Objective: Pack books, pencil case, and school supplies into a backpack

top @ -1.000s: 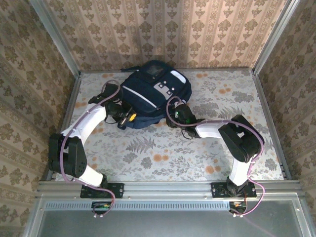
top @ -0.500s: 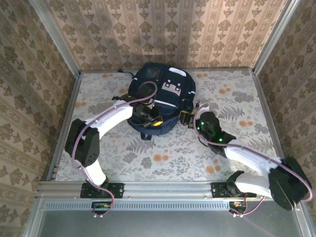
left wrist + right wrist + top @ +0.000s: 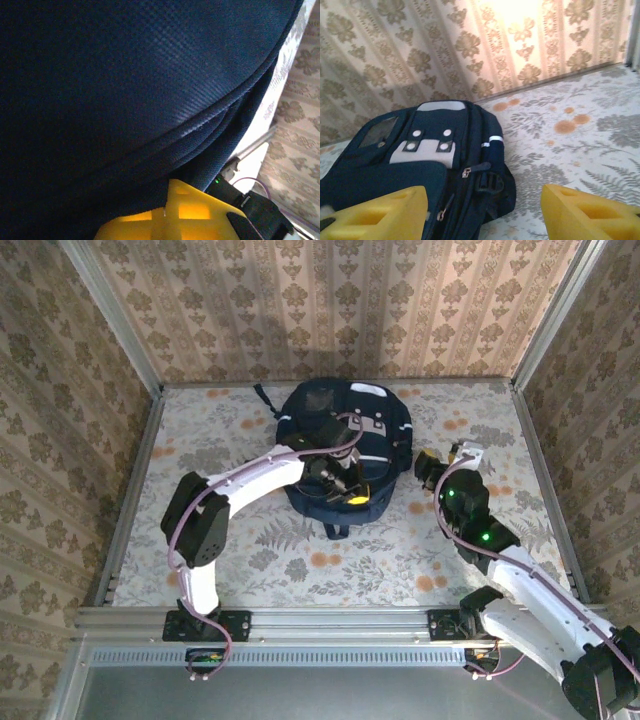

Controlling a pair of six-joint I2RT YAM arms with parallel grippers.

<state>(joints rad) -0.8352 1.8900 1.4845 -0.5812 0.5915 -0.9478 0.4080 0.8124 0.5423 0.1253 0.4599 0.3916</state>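
The navy backpack (image 3: 345, 435) lies flat at the back middle of the table, grey patch up. My left gripper (image 3: 350, 496) sits at its near edge, yellow fingers shut on the fabric. The left wrist view is close on navy cloth (image 3: 125, 85), which runs into the closed yellow fingers (image 3: 190, 215). My right gripper (image 3: 430, 462) stands open just right of the backpack, apart from it. In the right wrist view the backpack (image 3: 420, 160) lies ahead to the left, between widely spread yellow fingertips (image 3: 375, 215). Books, pencil case and supplies are out of view.
The floral tablecloth (image 3: 300, 550) stretches in front of and beside the backpack. Wallpapered walls (image 3: 340, 310) with metal posts close in three sides. A metal rail (image 3: 340, 618) runs along the near edge by the arm bases.
The backpack has slid right and turned, carried along by my left gripper. My right arm has swung out to the right, its gripper now off the bag.
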